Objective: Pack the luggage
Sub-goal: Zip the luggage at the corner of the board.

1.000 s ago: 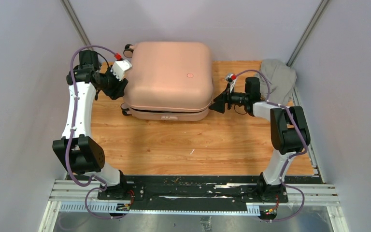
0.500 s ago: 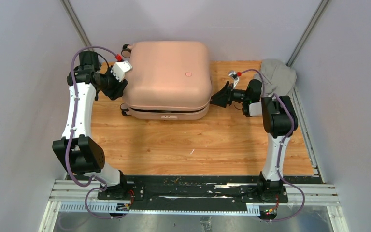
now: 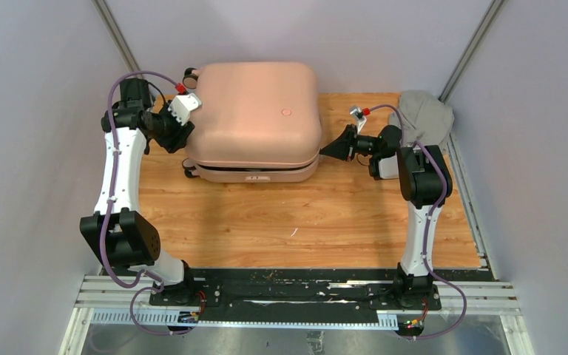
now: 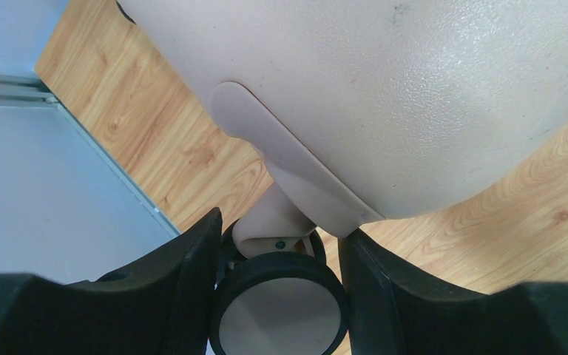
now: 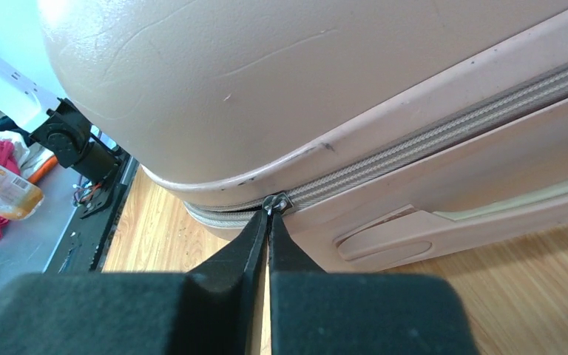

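Observation:
The pale pink luggage (image 3: pixel 255 111) lies closed on the wooden table (image 3: pixel 303 214), its round emblem facing up. My left gripper (image 3: pixel 186 135) is at its left side; in the left wrist view my left gripper (image 4: pixel 281 231) has a black caster wheel (image 4: pixel 279 310) of the luggage (image 4: pixel 414 96) clamped between both fingers. My right gripper (image 3: pixel 325 153) touches the right front corner. In the right wrist view my right gripper (image 5: pixel 268 218) is pinched shut on the metal zipper pull (image 5: pixel 277 202), where the zipper (image 5: pixel 429 144) runs round the shell (image 5: pixel 266 74).
A grey cloth bundle (image 3: pixel 423 115) lies at the back right corner, behind my right arm. Other caster wheels (image 3: pixel 191 74) stick out at the luggage's left end. A recessed side handle (image 5: pixel 384 248) sits just below the zipper. Grey walls close in both sides.
My right gripper has closed onto the zipper pull, and the right arm has folded in closer to the luggage. The left gripper keeps its hold on the wheel.

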### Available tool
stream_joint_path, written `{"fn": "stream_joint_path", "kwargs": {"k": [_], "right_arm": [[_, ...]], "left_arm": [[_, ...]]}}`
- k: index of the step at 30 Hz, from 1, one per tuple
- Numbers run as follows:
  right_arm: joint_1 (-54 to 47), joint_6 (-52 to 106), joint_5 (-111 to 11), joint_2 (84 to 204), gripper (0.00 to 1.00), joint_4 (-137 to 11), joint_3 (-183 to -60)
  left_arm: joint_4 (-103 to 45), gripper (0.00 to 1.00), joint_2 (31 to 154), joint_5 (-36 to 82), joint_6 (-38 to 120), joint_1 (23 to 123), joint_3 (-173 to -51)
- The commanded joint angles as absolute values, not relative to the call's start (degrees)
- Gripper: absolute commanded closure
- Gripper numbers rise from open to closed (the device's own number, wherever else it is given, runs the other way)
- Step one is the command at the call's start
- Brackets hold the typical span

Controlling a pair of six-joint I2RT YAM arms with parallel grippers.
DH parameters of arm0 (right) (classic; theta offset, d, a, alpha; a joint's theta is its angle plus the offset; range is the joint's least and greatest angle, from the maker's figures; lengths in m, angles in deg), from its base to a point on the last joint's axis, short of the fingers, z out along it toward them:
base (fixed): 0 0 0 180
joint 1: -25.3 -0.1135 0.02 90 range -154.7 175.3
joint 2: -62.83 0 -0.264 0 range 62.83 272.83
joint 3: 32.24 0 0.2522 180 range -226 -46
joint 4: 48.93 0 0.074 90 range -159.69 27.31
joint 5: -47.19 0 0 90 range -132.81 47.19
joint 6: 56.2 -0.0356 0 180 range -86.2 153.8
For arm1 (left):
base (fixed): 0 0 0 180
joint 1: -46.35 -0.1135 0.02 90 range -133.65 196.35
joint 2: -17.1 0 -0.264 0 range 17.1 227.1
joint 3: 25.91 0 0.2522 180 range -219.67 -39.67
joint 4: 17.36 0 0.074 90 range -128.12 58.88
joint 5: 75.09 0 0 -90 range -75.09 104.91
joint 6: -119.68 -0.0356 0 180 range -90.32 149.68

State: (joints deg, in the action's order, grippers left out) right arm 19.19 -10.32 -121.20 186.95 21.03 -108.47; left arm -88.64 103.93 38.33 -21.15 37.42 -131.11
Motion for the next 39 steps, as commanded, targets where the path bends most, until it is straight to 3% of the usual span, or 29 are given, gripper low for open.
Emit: {"fn": "stream_joint_path", "kwargs": {"k": [1,5,11,20,28,39], "right_arm": [[16.7,-10.6,-118.9,186.6,0.99,25.2,-109.6],[17.0,-4.5,-118.2,184.9,0.90,19.3,-108.0],[16.9,10.8,-115.2,180.5,1.00,0.8,-106.1],[16.2,18.2,-113.0,172.5,1.00,-5.3,-100.4],[9.8,43.9,-106.9,160.5,1.00,-41.8,-100.7],[2.9,42.7,-102.0,151.7,1.00,-45.3,-93.6]], "left_arm": [[-86.3,1.00,100.3,39.8,-21.5,37.6,-131.8],[-86.3,1.00,100.1,39.7,-21.6,37.6,-131.9],[-86.3,1.00,99.8,40.1,-21.4,37.6,-131.9],[-86.2,1.00,100.1,41.1,-19.5,37.6,-131.9],[-86.2,1.00,101.8,42.0,-15.4,37.6,-134.3],[-86.1,1.00,100.4,43.5,-14.7,37.6,-129.6]]}}
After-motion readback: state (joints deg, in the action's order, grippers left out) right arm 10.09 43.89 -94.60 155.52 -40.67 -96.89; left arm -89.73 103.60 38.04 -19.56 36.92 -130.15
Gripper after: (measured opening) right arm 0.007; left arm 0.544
